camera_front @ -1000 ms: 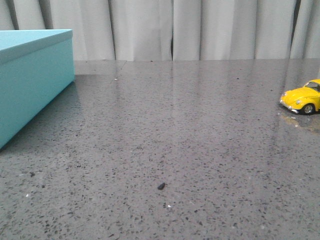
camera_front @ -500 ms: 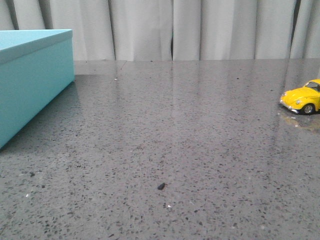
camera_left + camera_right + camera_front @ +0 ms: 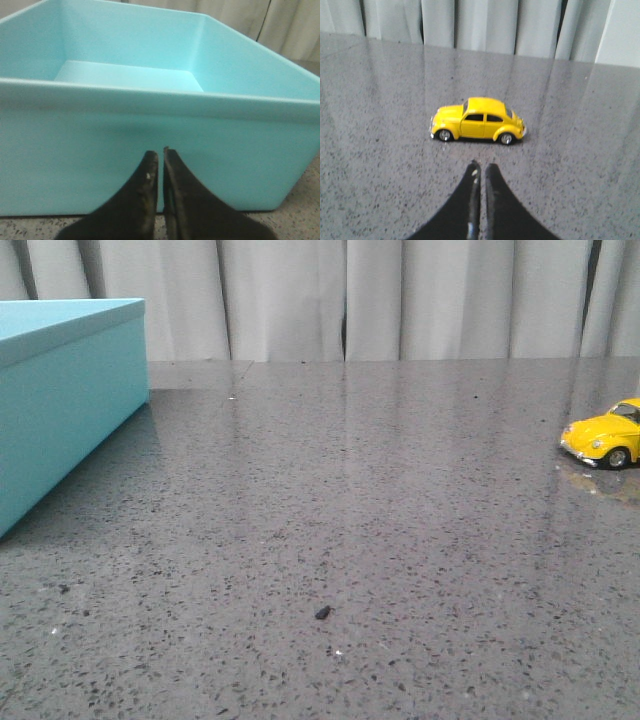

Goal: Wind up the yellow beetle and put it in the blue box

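Note:
The yellow beetle (image 3: 606,437) stands on its wheels at the table's right edge in the front view. In the right wrist view the beetle (image 3: 477,120) sits side-on just beyond my right gripper (image 3: 481,165), which is shut and empty, apart from the car. The blue box (image 3: 60,390) stands at the left of the table. In the left wrist view the box (image 3: 150,130) is open-topped and empty inside. My left gripper (image 3: 160,151) is shut and empty, close before the box's near wall. Neither gripper shows in the front view.
The grey speckled tabletop (image 3: 340,510) runs between box and car. A small dark speck (image 3: 322,612) lies near the front middle. Pale curtains (image 3: 400,300) hang behind the table's far edge.

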Controlling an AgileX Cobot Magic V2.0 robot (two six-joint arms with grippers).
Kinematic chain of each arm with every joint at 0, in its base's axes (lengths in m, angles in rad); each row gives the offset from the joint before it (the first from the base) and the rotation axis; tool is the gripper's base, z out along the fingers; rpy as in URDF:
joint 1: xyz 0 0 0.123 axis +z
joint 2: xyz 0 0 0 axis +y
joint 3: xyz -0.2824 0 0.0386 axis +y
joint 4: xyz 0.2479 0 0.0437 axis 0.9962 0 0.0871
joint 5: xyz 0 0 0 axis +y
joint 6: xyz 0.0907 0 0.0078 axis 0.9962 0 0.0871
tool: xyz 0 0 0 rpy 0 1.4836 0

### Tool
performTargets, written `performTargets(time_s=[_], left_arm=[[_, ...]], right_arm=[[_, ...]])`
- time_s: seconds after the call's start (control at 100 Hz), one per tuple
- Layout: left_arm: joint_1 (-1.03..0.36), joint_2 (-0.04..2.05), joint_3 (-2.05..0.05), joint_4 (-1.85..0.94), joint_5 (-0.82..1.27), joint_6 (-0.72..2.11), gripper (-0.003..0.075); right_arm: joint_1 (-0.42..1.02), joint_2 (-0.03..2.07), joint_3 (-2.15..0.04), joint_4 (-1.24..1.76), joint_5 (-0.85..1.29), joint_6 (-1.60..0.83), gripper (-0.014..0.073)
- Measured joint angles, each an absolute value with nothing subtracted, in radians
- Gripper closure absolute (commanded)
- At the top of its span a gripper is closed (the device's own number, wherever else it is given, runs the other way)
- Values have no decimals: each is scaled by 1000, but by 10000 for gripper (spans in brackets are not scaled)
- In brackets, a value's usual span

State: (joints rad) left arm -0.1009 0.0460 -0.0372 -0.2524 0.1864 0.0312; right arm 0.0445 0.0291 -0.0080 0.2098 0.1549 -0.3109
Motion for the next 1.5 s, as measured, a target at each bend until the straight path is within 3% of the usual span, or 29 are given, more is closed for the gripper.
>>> performTargets(time_s=[1.5], left_arm=[[-101, 46, -37, -255, 138, 31, 740]], right_arm=[[44, 29, -8, 210, 81, -311, 643]])
